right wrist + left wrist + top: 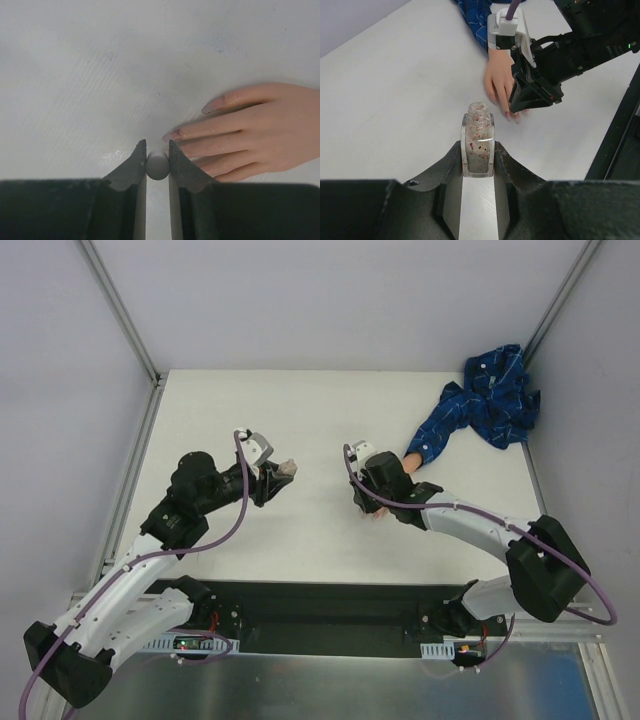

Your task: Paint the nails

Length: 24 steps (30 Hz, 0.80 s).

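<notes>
Pointing diagonally near-left from the far-right sleeve [442,426]: nails [214,105] on mannequin fingers [225,127].

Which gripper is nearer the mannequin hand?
Right. The right gripper, pinching a grey knob, is at the fingertips of the mannequin hand; the left gripper holds the bottle apart.

My white bench [300,420], mannequin hand [497,80] lying palm down right of middle, pinkish nails [214,105], blue patterned sleeve [490,405] bunched at my far right corner
</notes>
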Available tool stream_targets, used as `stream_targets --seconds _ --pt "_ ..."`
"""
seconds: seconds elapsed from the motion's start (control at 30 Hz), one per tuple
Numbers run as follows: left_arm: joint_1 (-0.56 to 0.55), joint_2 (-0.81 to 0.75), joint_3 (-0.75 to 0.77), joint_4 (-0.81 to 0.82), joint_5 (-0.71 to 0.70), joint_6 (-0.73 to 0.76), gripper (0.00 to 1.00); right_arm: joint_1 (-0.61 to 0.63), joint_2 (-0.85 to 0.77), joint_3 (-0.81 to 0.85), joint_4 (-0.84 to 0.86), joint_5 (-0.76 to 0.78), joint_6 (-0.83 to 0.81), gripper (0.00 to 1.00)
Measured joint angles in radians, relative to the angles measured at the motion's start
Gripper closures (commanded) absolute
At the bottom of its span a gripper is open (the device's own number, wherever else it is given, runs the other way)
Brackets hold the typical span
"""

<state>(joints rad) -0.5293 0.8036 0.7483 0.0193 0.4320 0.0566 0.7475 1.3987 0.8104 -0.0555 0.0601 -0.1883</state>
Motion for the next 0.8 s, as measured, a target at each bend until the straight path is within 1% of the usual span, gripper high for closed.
stream_targets --seconds 0.23,0.53,0.8 --pt "0.0 -0.051 -0.027 0.003 -0.027 0.04 1.0 0.0 0.039 0.0 0.0 0.034 -0.012 1.0" --pt "0.0 -0.053 -0.027 0.003 -0.034 0.049 1.0 0.0 0.058 0.0 0.007 0.042 -0.016 1.0" --pt "0.0 -0.053 -0.027 0.003 -0.034 0.05 1.0 -0.002 0.109 0.005 0.027 0.046 -0.016 1.0"
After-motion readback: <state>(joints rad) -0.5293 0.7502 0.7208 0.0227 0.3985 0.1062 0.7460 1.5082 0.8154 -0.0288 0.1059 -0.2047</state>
